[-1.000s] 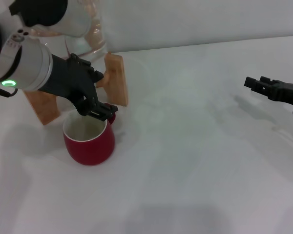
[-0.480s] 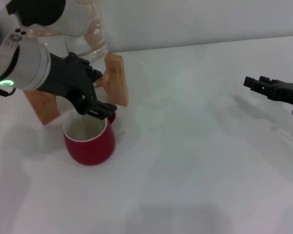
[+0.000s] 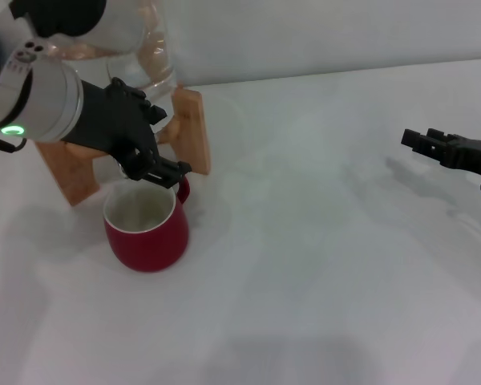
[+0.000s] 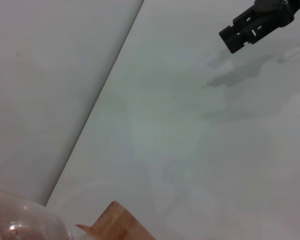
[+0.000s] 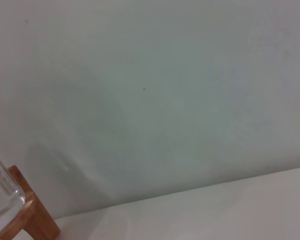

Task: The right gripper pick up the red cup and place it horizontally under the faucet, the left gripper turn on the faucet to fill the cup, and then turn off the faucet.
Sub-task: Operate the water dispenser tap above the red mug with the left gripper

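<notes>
White tabletop fills the scene, meeting a plain pale wall at the far edge. At far left a wooden stand carries a clear glass jar; the stand's corner also shows in the left wrist view.

Red cup sits upright on the table just near-side of the stand, mouth up, long axis vertical, cream inside visible, small loop handle pointing to the far right. Cannot tell from here whether there is liquid in it.

Left gripper reaches in from the left on its grey-white arm, black claw hanging right over the cup's far rim in front of the stand's leg gap. It covers the spot where the faucet would be; faucet itself not visible. Fingers are wide open, but what is between them, if anything, is hidden.

Right gripper is well apart at the right edge, above the table, fingers pointing left, narrow gap, holding nothing. Also seen in the left wrist view.
</notes>
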`<action>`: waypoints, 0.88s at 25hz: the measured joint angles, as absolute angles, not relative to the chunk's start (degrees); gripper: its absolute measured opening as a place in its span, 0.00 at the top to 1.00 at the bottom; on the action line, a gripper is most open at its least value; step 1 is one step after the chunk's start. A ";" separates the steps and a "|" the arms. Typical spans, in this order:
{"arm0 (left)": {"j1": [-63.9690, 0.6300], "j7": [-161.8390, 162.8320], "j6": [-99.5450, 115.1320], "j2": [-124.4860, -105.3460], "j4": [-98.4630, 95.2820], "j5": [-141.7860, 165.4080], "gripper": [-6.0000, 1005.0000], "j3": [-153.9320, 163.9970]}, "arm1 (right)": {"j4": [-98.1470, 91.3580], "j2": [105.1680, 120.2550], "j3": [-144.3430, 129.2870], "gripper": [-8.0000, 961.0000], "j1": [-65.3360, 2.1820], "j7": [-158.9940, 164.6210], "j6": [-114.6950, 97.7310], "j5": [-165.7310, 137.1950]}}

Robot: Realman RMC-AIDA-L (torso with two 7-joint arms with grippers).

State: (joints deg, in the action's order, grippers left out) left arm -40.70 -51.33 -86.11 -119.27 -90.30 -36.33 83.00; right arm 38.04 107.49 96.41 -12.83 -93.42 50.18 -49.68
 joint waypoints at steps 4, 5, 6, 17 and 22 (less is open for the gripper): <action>-40.97 -51.33 -85.62 -119.27 -89.78 -36.24 0.20 83.01 | 38.03 107.49 96.41 0.38 -12.83 -93.42 50.18 -49.66; -41.04 -51.33 -85.61 -119.27 -89.61 -36.23 0.20 83.02 | 38.04 107.49 96.41 0.38 -12.83 -93.42 50.18 -49.65; -41.11 -51.34 -85.62 -119.27 -89.44 -36.23 0.20 83.03 | 38.03 107.49 96.41 0.38 -12.83 -93.43 50.18 -49.65; -41.24 -51.34 -87.55 -119.27 -89.39 -36.40 0.20 83.15 | 37.97 107.42 96.47 0.38 -12.84 -93.43 50.24 -49.65; -40.84 -51.30 -87.93 -119.27 -90.30 -36.34 0.20 83.15 | 37.89 107.40 96.50 0.38 -13.22 -93.43 50.28 -49.65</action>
State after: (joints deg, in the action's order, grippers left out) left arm -40.84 -51.30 -87.93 -119.27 -90.30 -36.34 83.15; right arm 37.89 107.40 96.50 -13.22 -93.43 50.28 -49.65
